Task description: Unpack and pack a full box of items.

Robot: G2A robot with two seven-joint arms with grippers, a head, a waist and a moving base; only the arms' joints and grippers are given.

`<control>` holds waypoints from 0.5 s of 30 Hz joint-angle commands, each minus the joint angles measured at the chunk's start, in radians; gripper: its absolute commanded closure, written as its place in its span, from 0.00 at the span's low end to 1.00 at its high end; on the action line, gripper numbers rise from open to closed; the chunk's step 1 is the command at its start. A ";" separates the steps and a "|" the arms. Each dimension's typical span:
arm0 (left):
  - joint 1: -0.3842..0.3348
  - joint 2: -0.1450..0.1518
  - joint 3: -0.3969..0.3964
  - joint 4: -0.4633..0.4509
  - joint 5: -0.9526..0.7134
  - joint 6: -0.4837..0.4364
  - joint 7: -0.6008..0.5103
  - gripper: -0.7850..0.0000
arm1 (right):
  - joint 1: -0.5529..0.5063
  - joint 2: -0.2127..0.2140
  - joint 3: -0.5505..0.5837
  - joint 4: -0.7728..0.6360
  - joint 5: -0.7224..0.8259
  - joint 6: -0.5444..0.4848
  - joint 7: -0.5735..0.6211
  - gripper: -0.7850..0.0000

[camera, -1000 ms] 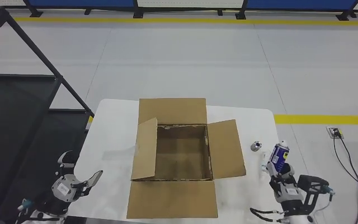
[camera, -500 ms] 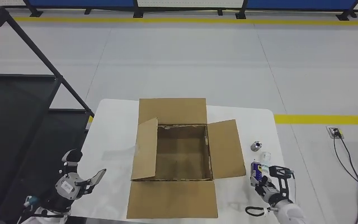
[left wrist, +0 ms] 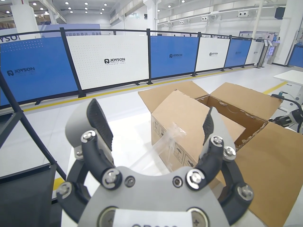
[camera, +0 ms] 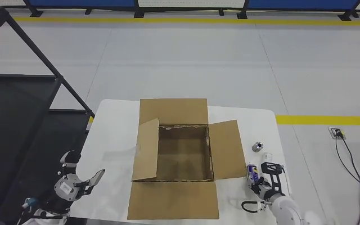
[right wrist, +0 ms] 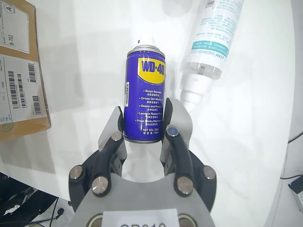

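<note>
An open cardboard box (camera: 181, 152) with all flaps spread sits mid-table, its inside bare. My right gripper (right wrist: 144, 113) is letting go of a blue spray can (right wrist: 144, 93), set down on the white table just right of the box's right flap (right wrist: 21, 72); from above the can (camera: 252, 171) and gripper (camera: 260, 181) are near the table's front right. A clear bottle with a white label (right wrist: 213, 31) lies beside the can. My left gripper (left wrist: 156, 131) hangs open and holds nothing off the table's front left (camera: 79, 183), facing the box (left wrist: 213, 124).
A small grey round object (camera: 257, 146) stands on the table behind the bottle (camera: 266, 156). A black frame (camera: 39, 62) and dark shelf run along the table's left side. Bare white tabletop (camera: 112, 146) lies left of the box.
My right gripper has carried the blue spray can leftward, from the table's right edge toward the box's right flap, and lower. The left gripper has barely shifted.
</note>
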 commanded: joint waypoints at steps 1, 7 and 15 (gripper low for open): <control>0.002 0.000 -0.002 -0.001 -0.002 0.000 0.001 0.00 | -0.005 0.001 -0.002 -0.005 0.006 0.001 -0.009 0.30; 0.009 0.001 -0.005 -0.003 0.001 -0.003 0.007 0.00 | -0.049 0.005 0.008 -0.056 0.035 0.002 -0.073 0.16; 0.020 0.001 -0.011 -0.003 0.001 -0.004 0.021 0.00 | -0.118 0.007 0.020 -0.163 0.114 -0.018 -0.207 1.00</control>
